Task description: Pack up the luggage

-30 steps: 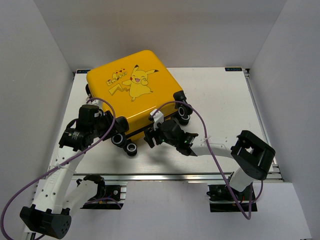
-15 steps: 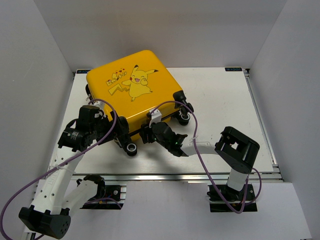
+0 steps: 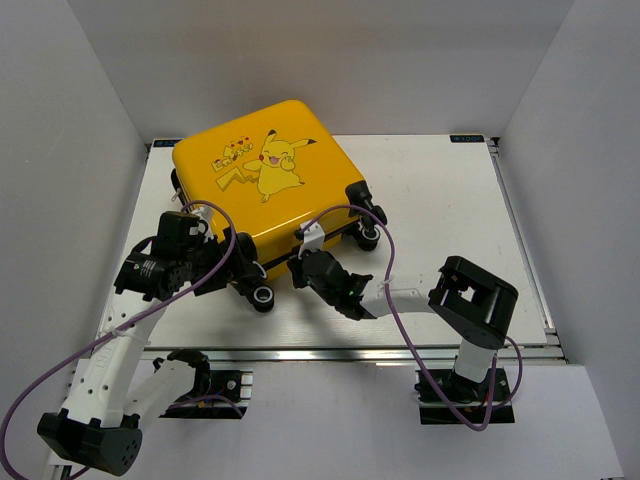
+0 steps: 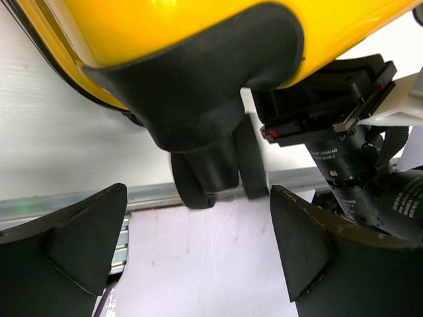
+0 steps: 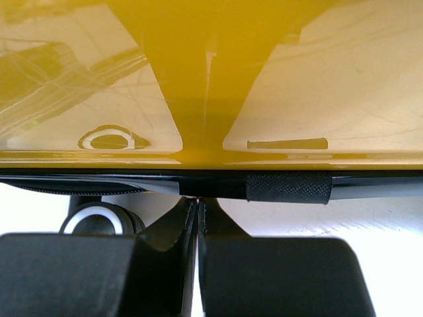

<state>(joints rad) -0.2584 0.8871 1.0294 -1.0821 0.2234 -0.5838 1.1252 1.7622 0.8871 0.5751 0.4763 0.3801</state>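
The luggage [image 3: 265, 175] is a yellow hard-shell case with a cartoon print, lying closed and flat at the back left of the table. My left gripper [image 3: 233, 263] is at its near left corner. Its fingers stand wide open [image 4: 197, 211] either side of a black wheel [image 4: 205, 175], with nothing gripped. My right gripper [image 3: 303, 268] is at the case's front edge. Its fingertips [image 5: 199, 201] are pressed together right under the black zipper trim [image 5: 287, 188], touching it. Whether something thin is pinched there does not show. The yellow shell [image 5: 198, 66] fills that view above.
A white table [image 3: 450, 210] has grey walls on three sides and a metal rail [image 3: 350, 352] along the near edge. More wheels [image 3: 366, 236] stick out at the case's right front corner. Purple cables loop over both arms. The right arm's wrist [image 4: 357, 152] is close beside my left gripper.
My left gripper has opened wide around the corner wheel. My right gripper has slid left along the case's front edge to the zipper trim and shut there.
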